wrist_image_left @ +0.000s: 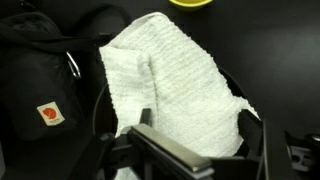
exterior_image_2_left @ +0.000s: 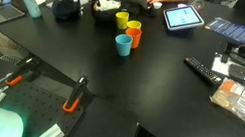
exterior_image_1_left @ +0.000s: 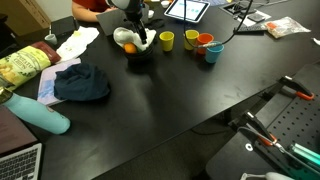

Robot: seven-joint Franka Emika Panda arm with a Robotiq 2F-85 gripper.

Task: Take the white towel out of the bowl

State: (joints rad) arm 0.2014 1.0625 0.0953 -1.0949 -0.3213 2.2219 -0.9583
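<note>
A teal bottle lies on its side at the near corner of the tabletop in an exterior view. From the near edge a wide bare stretch of black surface runs inward. The dark blue cloth lies beyond the bottle, well apart from the bowl.

Farther in, the bowl is hard to tell from the black top. The end effector hangs directly over it. In the wrist view the white towel lies bunched and wrinkled in the bowl, between the fingers. The end effector is released, its jaws spread wide on either side of the cloth and not pinching it. The bowl's rim cannot be made out clearly there.

A black bag with a small orange badge sits just beside the towel on one side and crowds that edge. On an adjacent side the yellow cup stands near the bowl. The orange cup and blue cup stand beyond it, close together. A tablet lies at the far edge.
</note>
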